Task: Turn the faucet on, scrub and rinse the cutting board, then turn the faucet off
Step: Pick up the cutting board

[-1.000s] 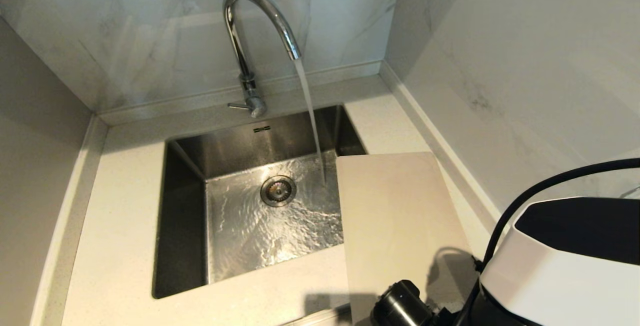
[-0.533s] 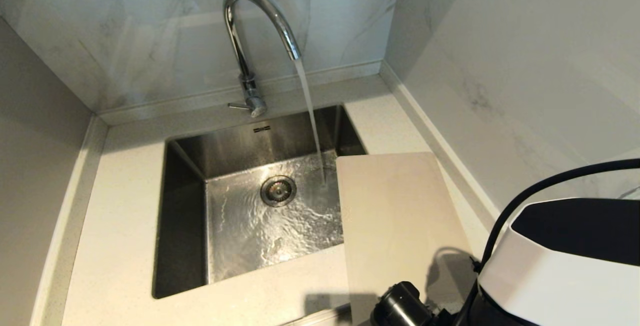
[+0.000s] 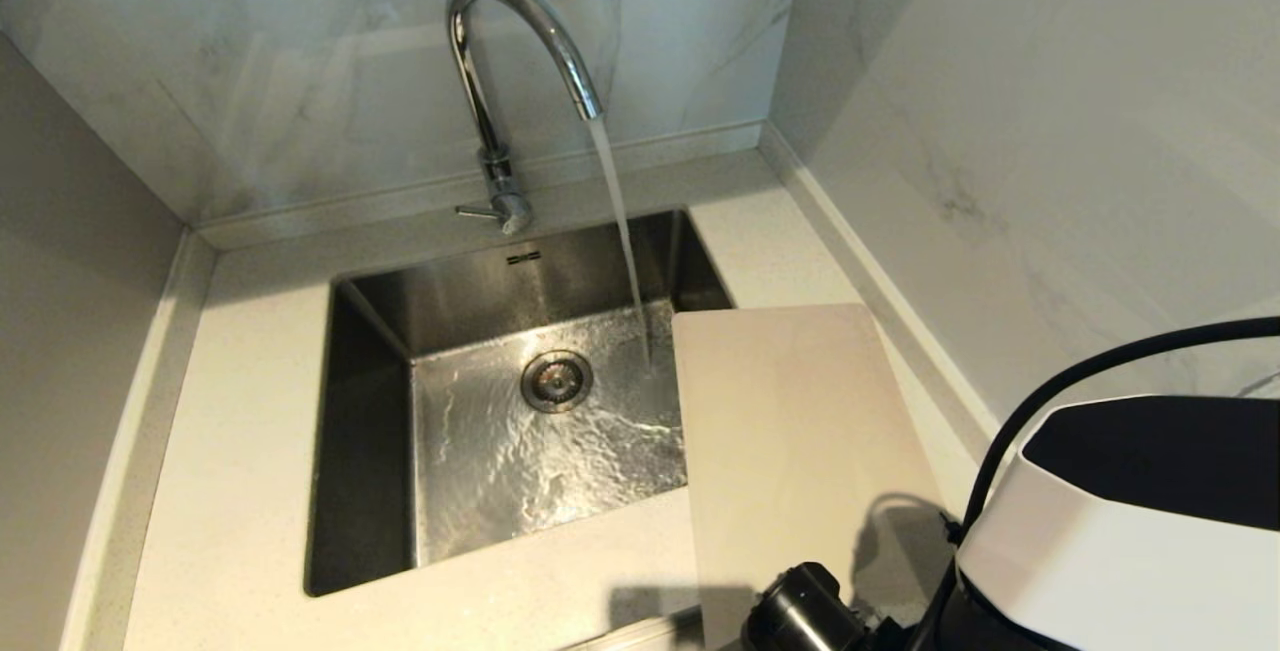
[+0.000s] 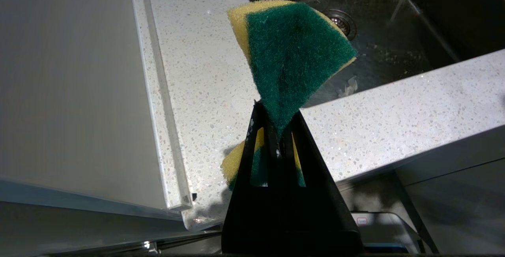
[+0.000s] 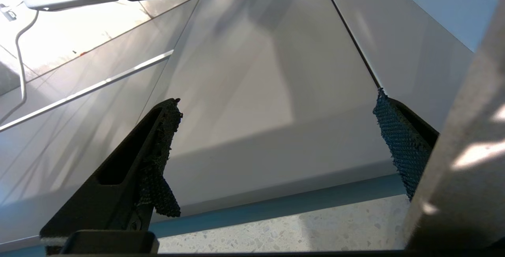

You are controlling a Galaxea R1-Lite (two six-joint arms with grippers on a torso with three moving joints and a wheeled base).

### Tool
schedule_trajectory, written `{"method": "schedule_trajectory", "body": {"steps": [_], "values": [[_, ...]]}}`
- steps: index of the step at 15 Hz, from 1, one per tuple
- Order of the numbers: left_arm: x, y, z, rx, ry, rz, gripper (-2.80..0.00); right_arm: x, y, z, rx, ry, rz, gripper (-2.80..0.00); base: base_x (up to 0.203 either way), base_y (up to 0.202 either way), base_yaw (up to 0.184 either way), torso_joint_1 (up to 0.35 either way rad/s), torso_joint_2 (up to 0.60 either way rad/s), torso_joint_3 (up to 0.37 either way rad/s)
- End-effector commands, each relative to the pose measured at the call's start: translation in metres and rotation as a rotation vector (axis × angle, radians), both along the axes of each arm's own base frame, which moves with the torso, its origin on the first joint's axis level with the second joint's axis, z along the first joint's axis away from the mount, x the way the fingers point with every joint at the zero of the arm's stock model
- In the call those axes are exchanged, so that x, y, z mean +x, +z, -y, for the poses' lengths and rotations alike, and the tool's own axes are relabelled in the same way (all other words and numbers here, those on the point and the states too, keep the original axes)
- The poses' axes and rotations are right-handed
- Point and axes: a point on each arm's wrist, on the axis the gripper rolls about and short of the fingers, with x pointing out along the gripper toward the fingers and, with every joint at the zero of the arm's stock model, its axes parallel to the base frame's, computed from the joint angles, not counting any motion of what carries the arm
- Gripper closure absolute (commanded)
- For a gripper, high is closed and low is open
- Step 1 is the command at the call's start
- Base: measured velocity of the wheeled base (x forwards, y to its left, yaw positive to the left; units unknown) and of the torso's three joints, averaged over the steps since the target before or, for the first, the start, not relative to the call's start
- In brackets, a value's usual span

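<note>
The chrome faucet (image 3: 480, 81) is running, and its stream (image 3: 622, 231) falls into the steel sink (image 3: 370, 411). Its thin lever (image 3: 472, 212) sticks out to the left at the base. The pale beige cutting board (image 3: 790, 431) lies flat on the counter right of the sink, with one corner over the basin. My left gripper (image 4: 278, 119) is shut on a green-and-yellow sponge (image 4: 292, 51), high over the counter's front edge. My right gripper (image 5: 276, 130) stands open and empty at the counter's front edge. A pale slab edge (image 5: 465, 150) lies close beside one finger.
The white right arm (image 3: 1130, 521) and its black cable fill the lower right corner over the board's near end. Marble walls close in behind and to the right. Speckled counter (image 4: 205, 75) runs left of the sink, and cabinet fronts (image 5: 256, 71) lie below.
</note>
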Motion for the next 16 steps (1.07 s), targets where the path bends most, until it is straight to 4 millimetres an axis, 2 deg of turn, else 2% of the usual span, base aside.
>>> {"method": "schedule_trajectory", "body": {"steps": [1, 6, 10, 16], "values": [[0.000, -0.001, 0.000, 0.000, 0.000, -0.003, 0.00, 0.000, 0.000, 0.000, -0.007, 0.005, 0.006, -2.80, 0.000, 0.000, 0.000, 0.000, 0.00, 0.000], [0.000, 0.000, 0.000, 0.000, 0.000, -0.001, 0.00, 0.000, 0.001, -0.003, -0.009, 0.006, 0.057, -2.80, 0.000, 0.000, 0.000, 0.000, 0.00, 0.000], [0.000, 0.000, 0.000, 0.000, 0.001, -0.001, 0.00, -0.003, 0.012, -0.006, -0.016, 0.012, 0.120, -2.80, 0.000, 0.000, 0.000, 0.000, 0.00, 0.000], [0.000, 0.000, 0.000, 0.000, 0.001, -0.003, 0.00, -0.002, 0.010, -0.005, -0.050, 0.019, 0.130, -2.80, 0.000, 0.000, 0.000, 0.000, 0.00, 0.000]]}}
